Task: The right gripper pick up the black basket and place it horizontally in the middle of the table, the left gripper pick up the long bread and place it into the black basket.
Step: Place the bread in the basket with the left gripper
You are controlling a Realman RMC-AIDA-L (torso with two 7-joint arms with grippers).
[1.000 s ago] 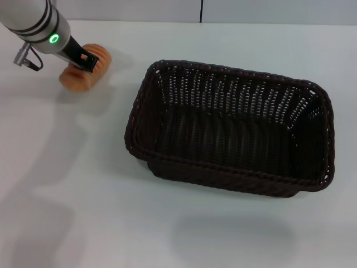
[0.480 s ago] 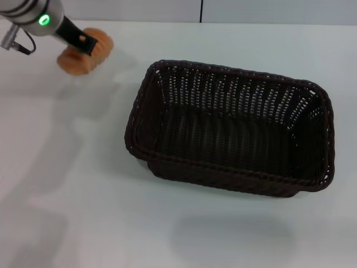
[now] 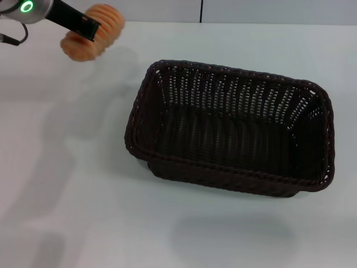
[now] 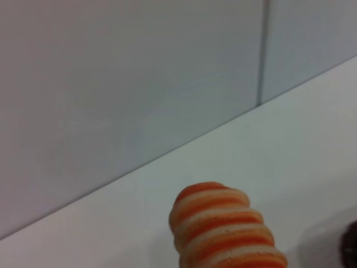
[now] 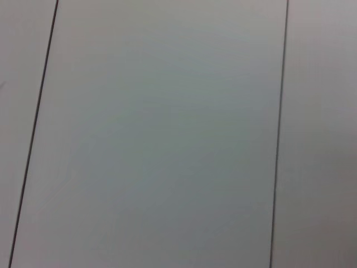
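The left black claw (image 3: 89, 29) grips the ribbed orange-tan long bread (image 3: 92, 34), lifted clear of the white bench (image 3: 83, 184) for transfer into the dark woven wicker basket (image 3: 231, 131).

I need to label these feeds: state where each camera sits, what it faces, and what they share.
Head: looks down at the table, black basket, left gripper holding the long bread.
Left wrist: faces the bread, table edge and wall; no fingers show.
Right wrist: only wall panels.
Shared: head and left wrist both show the bread.
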